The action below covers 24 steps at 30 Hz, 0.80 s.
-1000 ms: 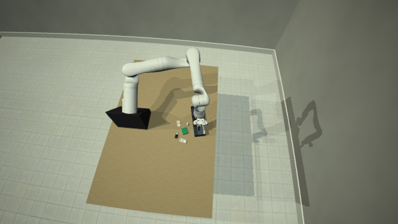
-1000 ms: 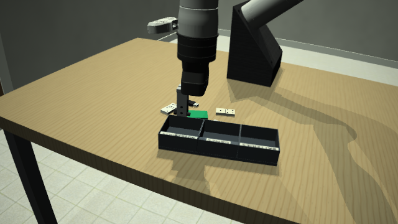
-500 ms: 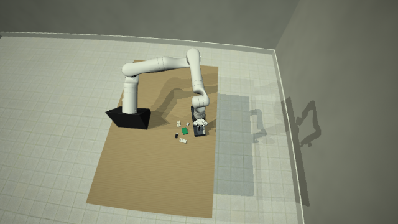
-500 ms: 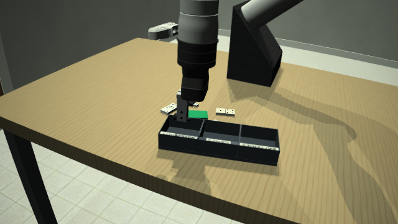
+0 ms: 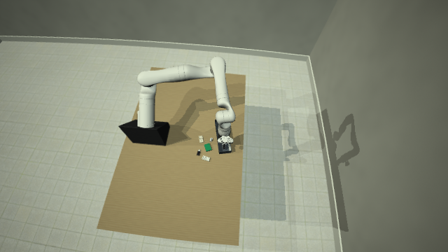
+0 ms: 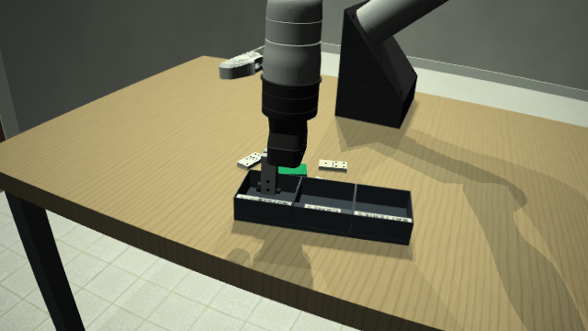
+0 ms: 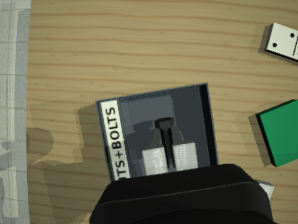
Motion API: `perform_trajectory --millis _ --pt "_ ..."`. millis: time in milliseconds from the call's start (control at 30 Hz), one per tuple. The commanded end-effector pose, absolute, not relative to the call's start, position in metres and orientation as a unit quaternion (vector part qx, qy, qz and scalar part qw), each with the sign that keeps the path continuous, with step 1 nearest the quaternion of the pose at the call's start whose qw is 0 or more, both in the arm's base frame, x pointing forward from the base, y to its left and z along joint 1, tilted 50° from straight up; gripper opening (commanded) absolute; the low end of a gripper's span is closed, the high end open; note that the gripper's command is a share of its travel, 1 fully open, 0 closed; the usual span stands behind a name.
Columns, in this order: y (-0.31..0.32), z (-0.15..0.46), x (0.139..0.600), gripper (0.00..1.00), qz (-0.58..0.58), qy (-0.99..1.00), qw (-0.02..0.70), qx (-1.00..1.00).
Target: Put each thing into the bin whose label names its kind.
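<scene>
A black bolt (image 7: 164,123) is between the closed fingers of my gripper (image 5: 224,147) (image 6: 268,188) (image 7: 167,141), its head sticking out past them. The fingertips are down in the end compartment of the dark three-part bin tray (image 5: 225,152) (image 6: 322,221) (image 7: 208,125). That compartment's label (image 7: 109,132) reads as NUTS+BOLTS, its start hidden. The other labels are not legible now. On the table lie a domino (image 5: 206,158) (image 6: 249,160) (image 7: 283,42), another domino (image 5: 201,138) (image 6: 333,165), a green square (image 5: 208,147) (image 6: 292,169) (image 7: 283,132), a small black stick (image 5: 198,152) and a small whitish piece (image 5: 211,139) (image 7: 265,189).
The table's edge (image 6: 152,226) runs close by the tray's label side. The loose things lie on the tray's other side, towards the arm's black base (image 5: 148,134) (image 6: 372,74). Low walls and dividers separate the compartments.
</scene>
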<state>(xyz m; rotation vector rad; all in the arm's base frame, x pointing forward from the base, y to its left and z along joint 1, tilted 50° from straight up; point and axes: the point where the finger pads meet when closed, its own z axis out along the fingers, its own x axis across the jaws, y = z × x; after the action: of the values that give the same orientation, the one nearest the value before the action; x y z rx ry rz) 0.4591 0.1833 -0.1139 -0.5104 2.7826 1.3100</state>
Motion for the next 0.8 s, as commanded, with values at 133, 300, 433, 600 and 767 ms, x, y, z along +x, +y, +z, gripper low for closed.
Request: perform_trajectory --millis 133,300,433,600,767 --pt "0.1879 -0.1181 0.4563 0.00 0.420 0.892 0.010 -0.164" --pt "0.1882 -0.1179 0.4564 0.00 0.420 0.892 0.010 -0.164" --pt "0.1883 -0.1178 0.4565 0.00 0.420 0.892 0.010 -0.164" --pt "0.1883 -0.1178 0.4566 0.62 0.420 0.892 0.010 -0.164" --pt "0.1882 -0.1177 0.4566 0.62 0.420 0.892 0.010 -0.164"
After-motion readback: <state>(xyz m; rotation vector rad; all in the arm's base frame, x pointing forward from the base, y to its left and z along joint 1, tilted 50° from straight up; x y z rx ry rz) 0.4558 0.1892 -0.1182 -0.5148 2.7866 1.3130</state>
